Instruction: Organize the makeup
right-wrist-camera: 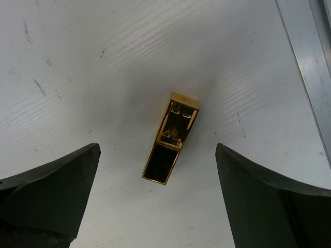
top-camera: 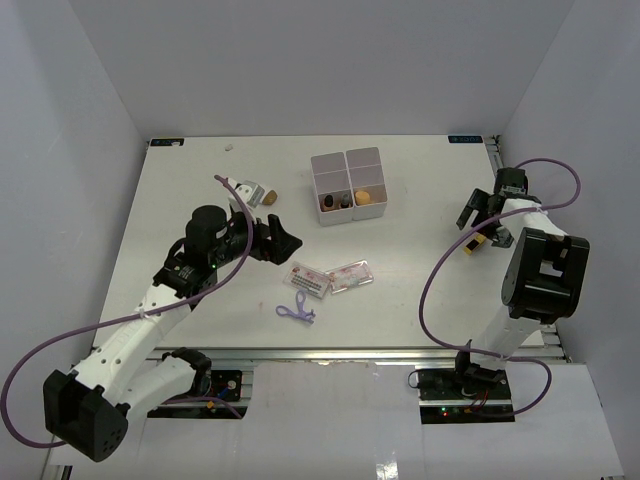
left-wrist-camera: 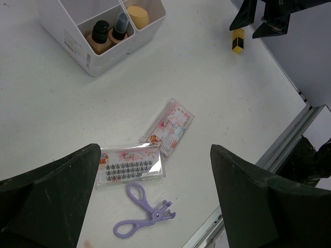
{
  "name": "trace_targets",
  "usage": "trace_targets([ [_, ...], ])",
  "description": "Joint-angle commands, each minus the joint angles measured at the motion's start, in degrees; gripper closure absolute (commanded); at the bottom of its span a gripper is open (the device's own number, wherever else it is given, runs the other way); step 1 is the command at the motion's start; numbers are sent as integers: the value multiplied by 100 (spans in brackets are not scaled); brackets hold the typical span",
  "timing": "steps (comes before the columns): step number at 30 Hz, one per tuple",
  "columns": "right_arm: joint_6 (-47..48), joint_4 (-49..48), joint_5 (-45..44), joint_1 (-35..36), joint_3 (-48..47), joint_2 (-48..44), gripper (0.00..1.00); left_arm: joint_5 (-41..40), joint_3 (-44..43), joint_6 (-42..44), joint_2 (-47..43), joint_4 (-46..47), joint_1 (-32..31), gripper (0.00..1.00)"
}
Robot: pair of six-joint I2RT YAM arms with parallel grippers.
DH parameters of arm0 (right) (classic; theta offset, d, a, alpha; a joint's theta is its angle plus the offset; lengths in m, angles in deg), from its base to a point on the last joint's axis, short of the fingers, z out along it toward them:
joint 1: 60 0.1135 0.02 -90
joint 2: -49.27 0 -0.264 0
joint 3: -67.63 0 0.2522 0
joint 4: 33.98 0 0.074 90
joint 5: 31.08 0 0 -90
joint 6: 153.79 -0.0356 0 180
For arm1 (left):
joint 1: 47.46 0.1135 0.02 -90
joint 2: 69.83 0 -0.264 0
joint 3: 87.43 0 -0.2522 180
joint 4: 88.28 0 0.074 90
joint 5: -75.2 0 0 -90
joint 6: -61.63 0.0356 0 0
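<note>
1. Left tool [top-camera: 285, 243]: dark, wedge-shaped fingers spread wide apart and gripping nothing; it hangs in the air to the left and back of the two packets
2. Right tool [top-camera: 482, 224]: fingers spread just as wide, touching nothing; the gold tube [right-wrist-camera: 170, 138] lies flat on the bench in the gap below them, clear of both
3. The gold tube is a square-sectioned case of shiny gold metal with a glossy black end; it sits near the bench's right edge
4. The lash packet [left-wrist-camera: 132, 166] is flat clear plastic with pink-red print and rows of dark lashes; the second packet [left-wrist-camera: 169, 126] is alike, and their corners meet
5. The purple applicator [left-wrist-camera: 142, 212] is thin lilac plastic, scissor-shaped with two loops; it lies just nearside of the lash packet, apart from it
6. The white box [top-camera: 347, 170] is smooth plastic with four square compartments; near-left holds two tan bottles [left-wrist-camera: 100, 36], upright with dark caps; near-right holds a matte orange sponge [left-wrist-camera: 137, 15]
7. Left of the box a tan-brown sponge [top-camera: 270, 198] lies beside a grey-white item [top-camera: 254, 190] too small to make out; a white oval piece [top-camera: 229, 147] sits near the far edge
8. The bench [top-camera: 420, 290] is matte white with faint dark scuffs and aluminium rails at its near and right edges; plain white walls close three sides
</note>
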Motion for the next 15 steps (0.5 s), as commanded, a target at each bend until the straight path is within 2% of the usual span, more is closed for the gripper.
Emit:
trace_targets([
  [1,-104,74,-164,-7,-174,201,2,70,41,-24,-291,-27,11,2],
  [9,-53,33,-85,-7,-168,367,13,89,47,-16,-315,-21,20,2],
  [12,-46,25,16,-16,-176,442,22,89,56,-23,-290,-29,37,2],
  [15,-44,24,71,1,-215,475,26,87,56,-15,-262,-21,56,2],
])
